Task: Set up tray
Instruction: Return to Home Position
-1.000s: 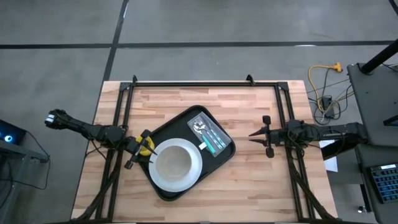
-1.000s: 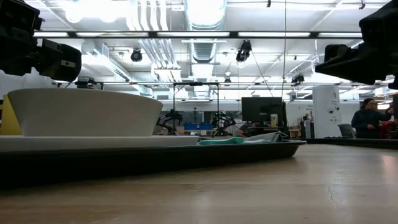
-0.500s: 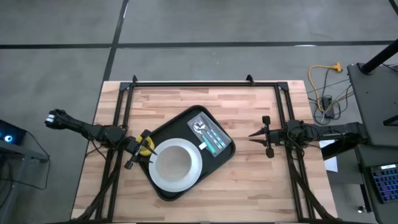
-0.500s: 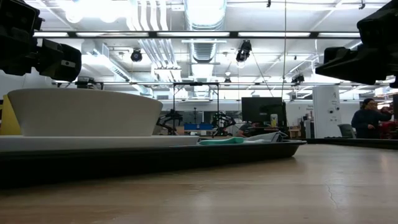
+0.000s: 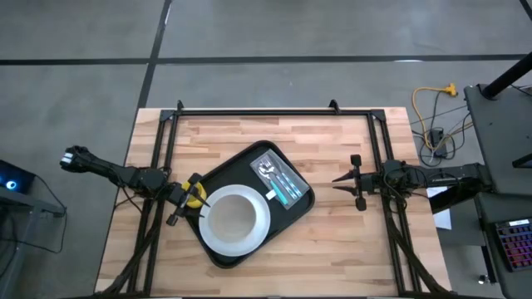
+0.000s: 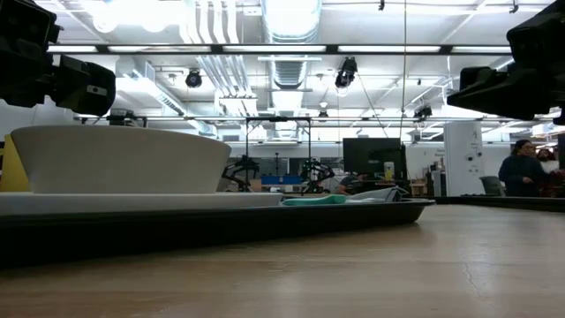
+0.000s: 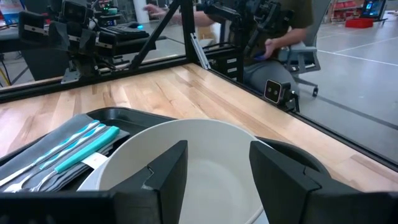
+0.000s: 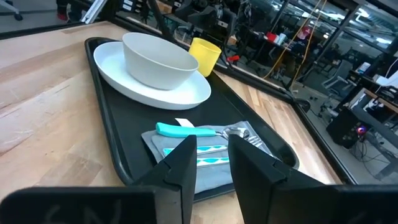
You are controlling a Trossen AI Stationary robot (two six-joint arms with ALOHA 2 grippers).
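Note:
The black tray lies slantwise at mid-table. On its near-left part sits a white plate with a white bowl on it. On its far-right part lies a grey napkin with teal-handled cutlery. A yellow cup stands at the tray's left end, partly under my left gripper in the high view. That gripper is open and nearly level, pointing over the bowl. My right gripper hangs right of the tray, its fingers a narrow gap apart, with nothing between them.
Black frame rails run along the table's far, left and right sides. Bare wood lies right of and behind the tray. A person shows in the room beyond, and another sits past the table's edge.

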